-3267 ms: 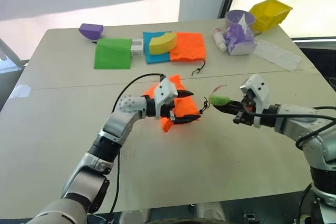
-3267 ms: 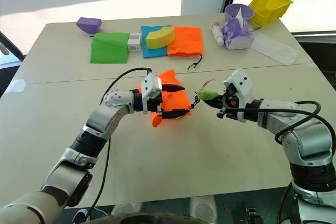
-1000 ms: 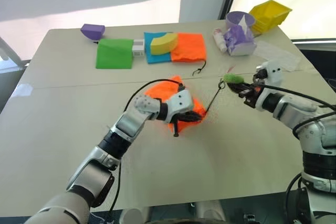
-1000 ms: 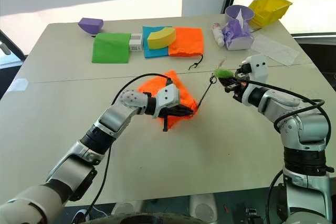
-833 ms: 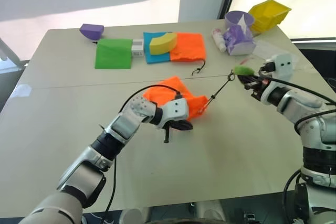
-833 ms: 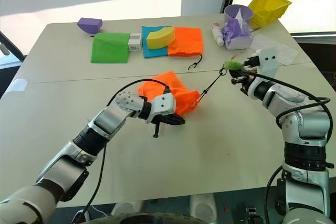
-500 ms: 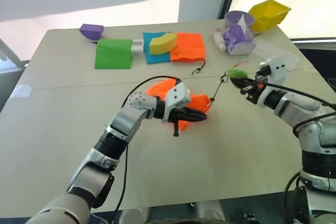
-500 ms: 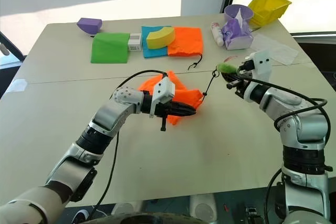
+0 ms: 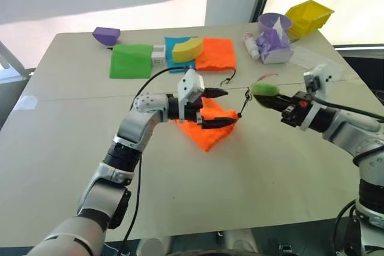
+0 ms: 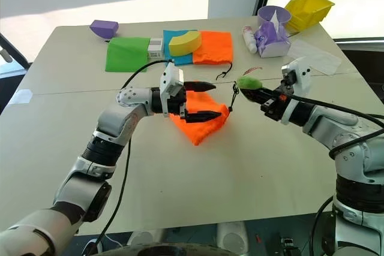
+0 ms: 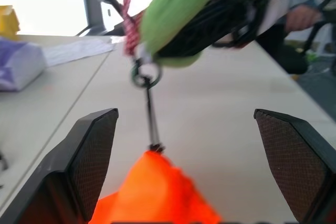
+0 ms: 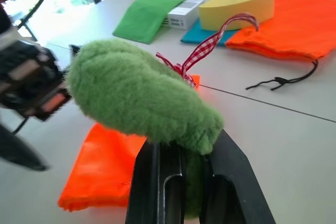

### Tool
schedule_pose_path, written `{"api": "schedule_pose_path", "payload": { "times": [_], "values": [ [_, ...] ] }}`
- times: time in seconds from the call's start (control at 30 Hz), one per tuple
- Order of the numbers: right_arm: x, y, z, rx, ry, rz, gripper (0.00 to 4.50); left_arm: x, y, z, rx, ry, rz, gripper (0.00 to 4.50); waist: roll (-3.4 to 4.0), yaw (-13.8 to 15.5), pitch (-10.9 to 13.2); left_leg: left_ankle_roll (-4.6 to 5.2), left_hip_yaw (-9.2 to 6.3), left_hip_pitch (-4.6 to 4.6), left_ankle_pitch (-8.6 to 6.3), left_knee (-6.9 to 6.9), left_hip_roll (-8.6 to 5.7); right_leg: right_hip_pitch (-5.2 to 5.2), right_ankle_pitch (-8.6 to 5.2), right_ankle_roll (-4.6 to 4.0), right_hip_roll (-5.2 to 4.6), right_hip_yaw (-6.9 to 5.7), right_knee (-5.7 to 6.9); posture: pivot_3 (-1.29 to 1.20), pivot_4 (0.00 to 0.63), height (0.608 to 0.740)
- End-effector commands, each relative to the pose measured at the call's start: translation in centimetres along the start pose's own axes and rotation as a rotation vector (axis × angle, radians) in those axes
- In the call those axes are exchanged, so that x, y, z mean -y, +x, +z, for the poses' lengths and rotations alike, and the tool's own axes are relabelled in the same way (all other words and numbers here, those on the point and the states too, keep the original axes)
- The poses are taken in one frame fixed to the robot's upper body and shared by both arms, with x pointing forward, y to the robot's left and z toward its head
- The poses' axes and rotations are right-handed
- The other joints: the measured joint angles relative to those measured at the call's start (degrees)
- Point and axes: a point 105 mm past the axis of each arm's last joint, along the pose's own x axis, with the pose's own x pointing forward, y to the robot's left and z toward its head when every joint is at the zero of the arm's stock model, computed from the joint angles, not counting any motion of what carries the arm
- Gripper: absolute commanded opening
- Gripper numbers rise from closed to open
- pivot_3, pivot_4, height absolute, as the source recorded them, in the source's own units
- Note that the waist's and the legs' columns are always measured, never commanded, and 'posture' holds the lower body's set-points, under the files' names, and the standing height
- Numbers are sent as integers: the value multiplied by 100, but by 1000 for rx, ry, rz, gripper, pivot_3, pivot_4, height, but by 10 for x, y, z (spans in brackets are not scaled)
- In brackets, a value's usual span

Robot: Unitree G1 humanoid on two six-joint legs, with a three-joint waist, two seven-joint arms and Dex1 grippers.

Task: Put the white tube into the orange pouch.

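Over the middle of the bench (image 9: 72, 136), seen from the head, your left gripper (image 9: 230, 107) reaches across with its fingers (image 9: 219, 122) spread wide. The orange pouch (image 9: 210, 133) lies just behind and below them, with one fold between the two tips. Nothing is pinched, as far as you can see. Your right gripper (image 9: 271, 97) is shut on the green pom-pom (image 9: 265, 89) and holds it up off the bench. The black cord (image 9: 243, 105) runs down from it to the right corner of the pouch. My guess is that you hold the pom-pom up to keep the cord pulled and the pouch steady.

Through the left wrist camera, both fingers stand far apart at the sides. The orange tip of the pouch sits low in the gap and touches neither one. The cord climbs from that tip to a small ring under the pom-pom.

Through the right wrist camera, the pom-pom sits squeezed between the two fingers (image 12: 157, 192), with a red checked ribbon (image 12: 210, 45) sticking out. The pouch lies below on the bench. A second orange pouch (image 12: 294, 24) lies far back and is not yours.

The white tube is not inside the pouch; it lies at the back of the bench.
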Motion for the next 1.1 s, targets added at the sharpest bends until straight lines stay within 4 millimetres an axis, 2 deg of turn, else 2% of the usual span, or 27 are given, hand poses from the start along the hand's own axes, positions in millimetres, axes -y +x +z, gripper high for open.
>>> {"api": "schedule_pose_path", "payload": {
  "times": [0.03, 0.13, 0.33, 0.47, 0.6, 0.7, 0.8, 0.93, 1.03, 1.1],
  "values": [
    [-16, -7, 16, 52, -25, 74, 0, -3, 13, 9, 31, 31, -11, 4489, -1, -5, 0, 0, 0, 0, 0, 1, 0, 0, 0, 0, 0, -1, -1, 0, 150, 740],
    [-23, -5, 14, 40, -12, 106, 0, 2, 33, -3, 12, 18, -34, 4489, -1, 0, 0, 2, 1, -1, -1, 1, -1, 3, 0, 0, -2, 0, -4, 0, 150, 740],
    [-29, -3, 14, 37, -7, 127, 0, 19, 53, -13, -2, 46, -123, 4489, -2, -35, 1, 6, 3, 0, -5, 0, 0, 7, 1, 2, -3, -3, -15, 0, 150, 740],
    [-29, -3, 11, 28, 6, 121, 0, 13, 65, -21, -27, 99, -65, 4489, -2, -9, 1, 7, 0, 0, -5, 1, 2, 6, 2, 4, 0, -6, -11, 0, 150, 740],
    [-28, -3, 9, 22, 5, 109, 0, 11, 67, -20, -12, 81, -55, 4489, -2, -10, 1, 9, 1, -1, -6, 6, -2, 13, 8, 17, -4, -5, -21, 0, 150, 740],
    [-26, -4, 3, 0, 2, 99, 0, 10, 66, -17, 16, 74, -46, 3691, -2, -10, 1, 11, 1, -1, -7, 4, -1, 13, 12, 24, -4, -6, -23, 0, 150, 740],
    [-20, -4, -6, -17, 23, 67, 0, 11, 66, -16, 25, 61, -44, 2096, -2, -10, 1, 11, 1, -1, -8, 3, -1, 13, 12, 25, -3, -6, -23, 0, 150, 740],
    [-17, -5, -16, -45, 25, 57, 0, 10, 66, -16, 28, 66, -38, 181, -2, -10, 1, 11, 1, -1, -8, 6, -1, 14, 13, 26, -3, -6, -22, 0, 150, 740],
    [-16, -4, -14, -31, 18, 51, 0, 15, 66, -19, 26, 64, -60, 79, -2, -15, 1, 11, 1, 0, -8, 6, -1, 14, 13, 27, -3, -6, -22, 0, 150, 740],
    [-13, -3, -8, -1, 17, 36, 0, 25, 65, -29, -27, 57, -124, 79, -2, -18, 1, 11, 1, 0, -8, 6, -1, 14, 13, 27, -2, -6, -22, 0, 150, 740]
  ]
}}
